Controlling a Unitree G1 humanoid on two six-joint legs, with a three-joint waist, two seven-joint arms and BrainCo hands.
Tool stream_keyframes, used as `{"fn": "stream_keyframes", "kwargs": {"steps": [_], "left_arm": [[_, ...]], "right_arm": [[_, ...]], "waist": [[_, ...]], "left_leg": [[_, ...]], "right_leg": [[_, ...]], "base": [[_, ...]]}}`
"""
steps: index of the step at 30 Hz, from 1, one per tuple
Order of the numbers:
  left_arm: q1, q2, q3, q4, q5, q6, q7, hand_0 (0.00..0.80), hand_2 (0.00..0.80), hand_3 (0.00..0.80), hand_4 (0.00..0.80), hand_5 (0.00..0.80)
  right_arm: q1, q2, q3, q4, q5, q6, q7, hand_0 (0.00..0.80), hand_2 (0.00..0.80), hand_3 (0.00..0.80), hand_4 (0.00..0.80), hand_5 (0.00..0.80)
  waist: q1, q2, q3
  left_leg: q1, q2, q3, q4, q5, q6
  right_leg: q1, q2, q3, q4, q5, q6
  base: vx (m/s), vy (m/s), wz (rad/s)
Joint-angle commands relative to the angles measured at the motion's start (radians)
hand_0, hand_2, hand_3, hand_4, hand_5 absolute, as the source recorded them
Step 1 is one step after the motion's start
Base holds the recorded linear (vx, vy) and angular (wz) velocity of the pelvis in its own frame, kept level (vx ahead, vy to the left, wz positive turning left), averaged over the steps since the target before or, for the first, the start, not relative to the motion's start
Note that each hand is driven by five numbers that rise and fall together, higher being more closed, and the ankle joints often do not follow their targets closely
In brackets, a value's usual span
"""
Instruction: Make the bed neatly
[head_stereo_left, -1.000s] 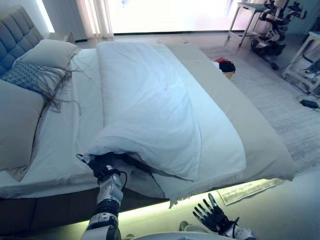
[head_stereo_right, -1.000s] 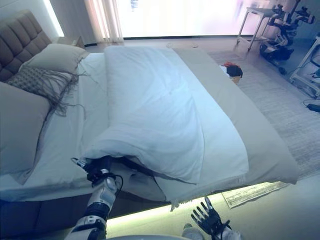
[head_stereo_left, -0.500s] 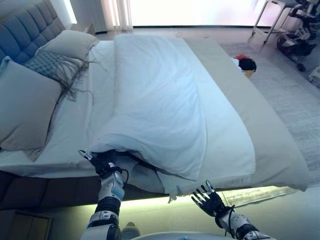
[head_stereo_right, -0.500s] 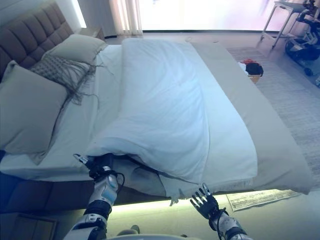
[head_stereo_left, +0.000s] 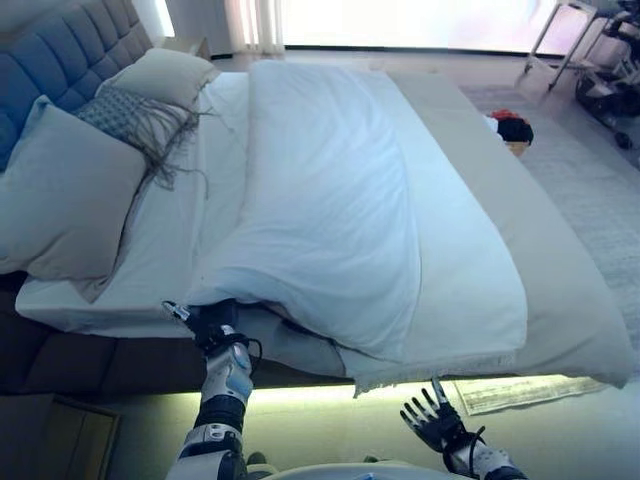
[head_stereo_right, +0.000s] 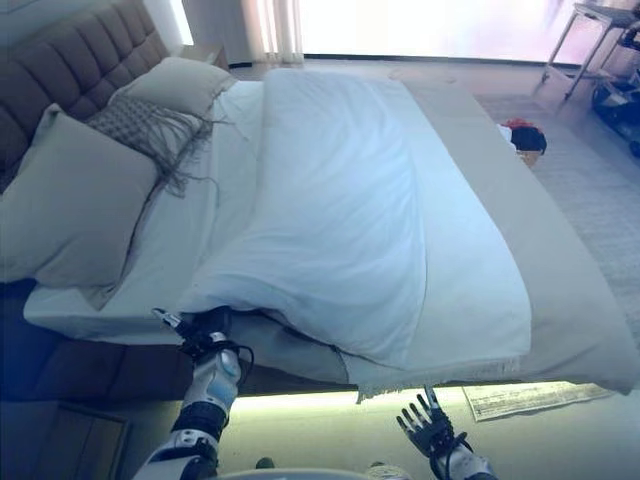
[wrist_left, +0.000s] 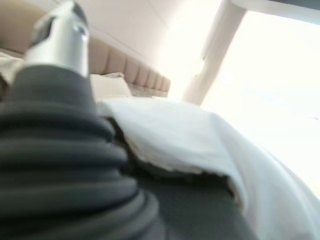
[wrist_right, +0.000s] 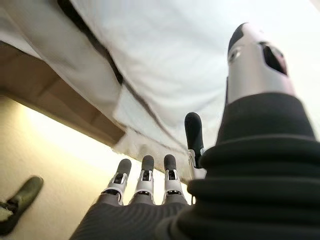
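A white duvet (head_stereo_left: 330, 200) lies on the bed, its near corner folded back over itself. My left hand (head_stereo_left: 212, 325) is at the bed's near edge, tucked under that folded corner; the left wrist view shows the duvet's edge (wrist_left: 175, 150) just past the hand. My right hand (head_stereo_left: 435, 425) is open with its fingers (wrist_right: 145, 175) spread, empty, below the bed's edge (wrist_right: 125, 145) and not touching it. A beige bedspread (head_stereo_left: 545, 260) covers the bed's right side. The white sheet (head_stereo_left: 170, 240) is bare on the left.
A large pillow (head_stereo_left: 70, 200), a fringed cushion (head_stereo_left: 125, 110) and a second pillow (head_stereo_left: 165, 75) lie by the tufted headboard (head_stereo_left: 50, 60). A basket of clothes (head_stereo_left: 513, 130) stands on the rug (head_stereo_left: 600, 200) beyond the bed. A flat mat (head_stereo_left: 510, 392) lies on the floor by the near edge.
The camera has shifted, so the whole bed sits further right and more of the headboard shows. My right hand rose toward the bed's edge, then sank. My left hand stays at the duvet's corner.
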Motion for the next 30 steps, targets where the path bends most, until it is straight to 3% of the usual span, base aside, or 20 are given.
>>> {"fn": "stream_keyframes", "kwargs": {"steps": [1, 6, 10, 18, 24, 30], "left_arm": [[0.017, 0.165, 0.168, -0.084, 0.005, -0.096, -0.112, 0.0, 0.0, 0.0, 0.0, 0.0], [0.056, 0.184, 0.21, -0.022, 0.005, -0.046, -0.119, 0.0, 0.0, 0.0, 0.0, 0.0], [0.038, 0.178, 0.225, 0.049, 0.005, -0.043, -0.111, 0.0, 0.0, 0.0, 0.0, 0.0], [-0.11, 0.15, 0.209, 0.052, 0.005, -0.173, -0.038, 0.0, 0.0, 0.0, 0.0, 0.0], [-0.129, 0.128, 0.185, 0.03, 0.005, -0.229, -0.007, 0.0, 0.0, 0.0, 0.0, 0.0], [-0.168, 0.175, 0.163, 0.051, 0.005, -0.244, 0.012, 0.0, 0.0, 0.0, 0.0, 0.0]], "right_arm": [[-0.048, -0.028, 0.003, 0.041, 0.023, -0.023, 0.032, 0.0, 0.0, 0.0, 0.0, 0.0], [-0.054, -0.038, 0.02, 0.027, -0.003, -0.018, 0.049, 0.0, 0.0, 0.0, 0.0, 0.0], [-0.077, -0.056, 0.033, 0.033, -0.008, -0.034, 0.057, 0.0, 0.0, 0.0, 0.0, 0.0], [-0.247, -0.094, 0.069, 0.007, 0.038, -0.081, 0.019, 0.0, 0.0, 0.0, 0.0, 0.0], [-0.297, -0.1, 0.072, -0.013, 0.055, -0.087, 0.022, 0.0, 0.0, 0.0, 0.0, 0.0], [-0.374, -0.114, 0.103, -0.076, 0.095, -0.084, 0.009, 0.0, 0.0, 0.0, 0.0, 0.0]], "waist": [[0.117, 0.027, -0.094], [0.128, 0.028, -0.075], [0.133, 0.031, -0.027], [0.117, 0.027, 0.178], [0.134, -0.002, 0.247], [0.153, -0.037, 0.307]], "left_leg": [[-0.006, 0.002, 0.026, 0.018, -0.044, -0.024], [-0.034, -0.003, 0.023, 0.064, -0.059, -0.022], [-0.106, -0.004, 0.007, 0.165, -0.085, -0.019], [-0.376, -0.006, -0.037, 0.366, -0.115, -0.006], [-0.469, -0.009, -0.063, 0.424, -0.118, -0.001], [-0.554, -0.003, -0.067, 0.475, -0.117, 0.009]], "right_leg": [[-0.013, -0.015, 0.051, 0.082, -0.113, -0.014], [-0.024, -0.022, 0.049, 0.094, -0.12, -0.018], [-0.086, -0.038, 0.053, 0.18, -0.153, -0.029], [-0.392, -0.062, 0.1, 0.435, -0.203, -0.044], [-0.487, -0.08, 0.092, 0.525, -0.213, -0.052], [-0.575, -0.104, 0.083, 0.617, -0.226, -0.053]], "base": [[-0.02, 0.112, -0.04], [0.015, 0.144, -0.04], [-0.057, 0.138, -0.01], [-0.307, 0.077, 0.11], [-0.13, 0.02, 0.24], [-0.088, 0.004, 0.3]]}}
